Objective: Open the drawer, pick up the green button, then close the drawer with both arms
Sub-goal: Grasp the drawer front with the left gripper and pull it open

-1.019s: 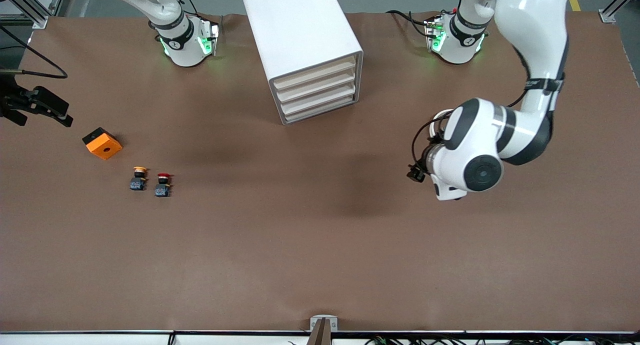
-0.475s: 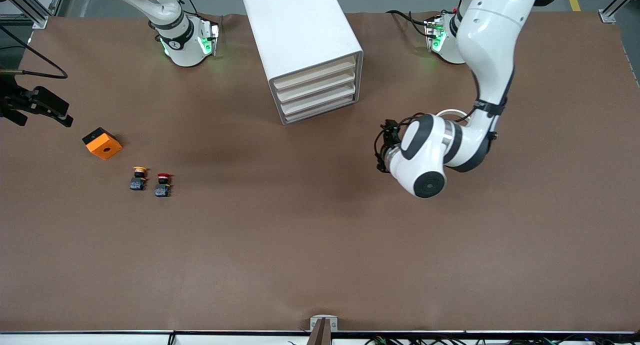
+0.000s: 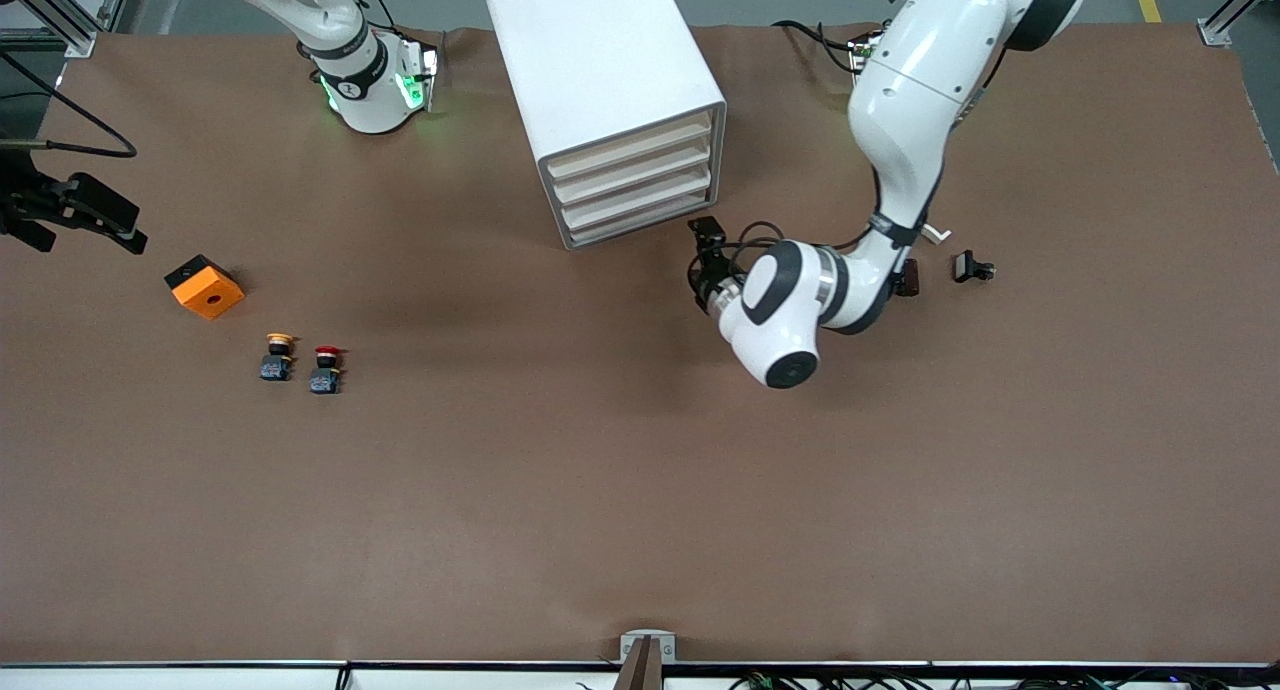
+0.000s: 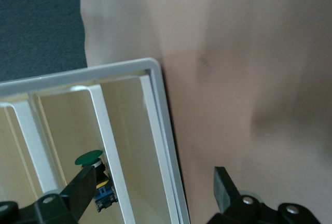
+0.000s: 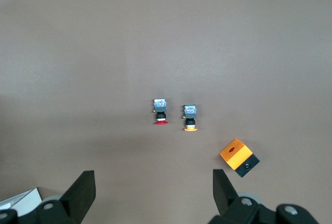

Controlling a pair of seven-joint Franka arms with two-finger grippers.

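A: Left gripper, fingers spread and empty, sits at the cabinet's five o'clock, facing the drawer fronts to open one. The button shows inside.

B: Right gripper, also spread wide, waits at the table's nine o'clock edge.

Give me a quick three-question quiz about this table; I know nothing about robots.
1. True or false: both grippers hold something.
2. Which cap colour shows inside the cabinet in the left wrist view? A red, B green, C yellow.
3. How many buttons lie out on the table?
Key:
1. False: the left gripper, by the cabinet's front, and the right gripper, waiting over the right arm's end of the table, are open and empty.
2. B: the green-capped button.
3. Two: yellow-capped button, red-capped button.
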